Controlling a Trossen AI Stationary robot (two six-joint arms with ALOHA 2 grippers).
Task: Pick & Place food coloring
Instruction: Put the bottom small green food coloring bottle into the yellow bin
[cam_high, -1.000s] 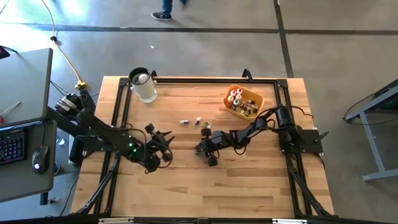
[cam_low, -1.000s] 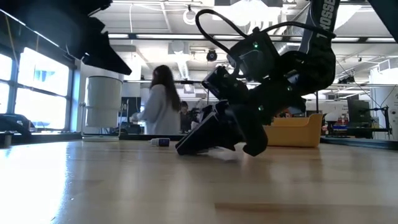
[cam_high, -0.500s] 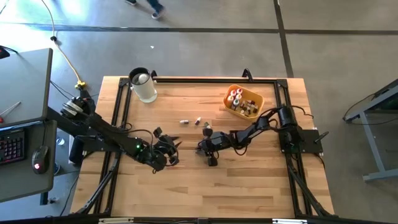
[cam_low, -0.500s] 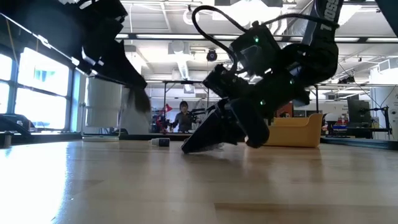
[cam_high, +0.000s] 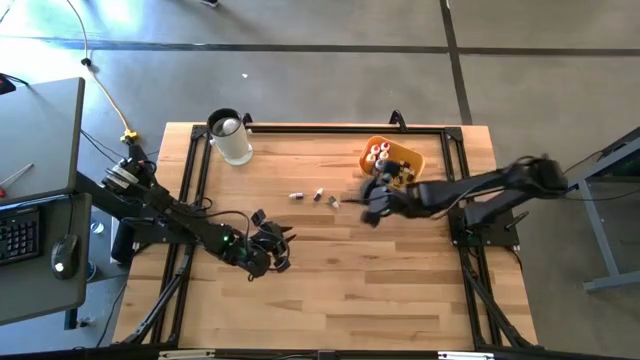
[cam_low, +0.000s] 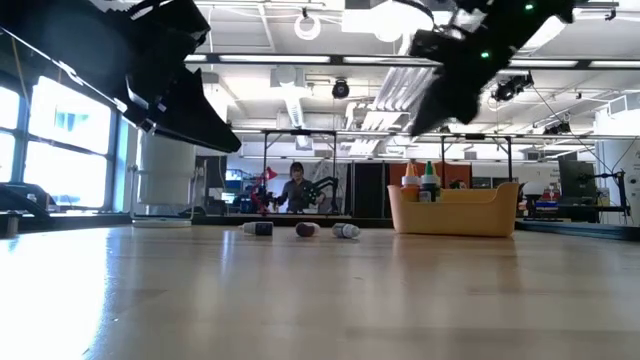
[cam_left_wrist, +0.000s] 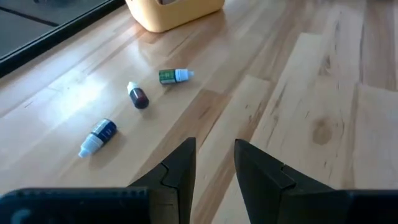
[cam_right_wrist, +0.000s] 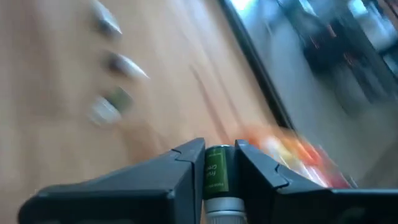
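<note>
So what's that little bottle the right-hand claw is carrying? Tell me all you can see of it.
The small bottle has a green label with pale lettering and a whitish cap end. It sits pinched between the right gripper fingers, which press on both its sides. Nothing else touches it. The gripper is lifted off the table, near the orange-yellow tray.

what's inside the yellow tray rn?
The tray holds upright bottles with white, red and orange caps, plus darker ones. The right gripper partly covers its near corner; exact count unclear.

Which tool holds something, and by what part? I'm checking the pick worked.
The right tool grips a green-labelled food coloring bottle across its body. The left tool holds nothing.
</note>
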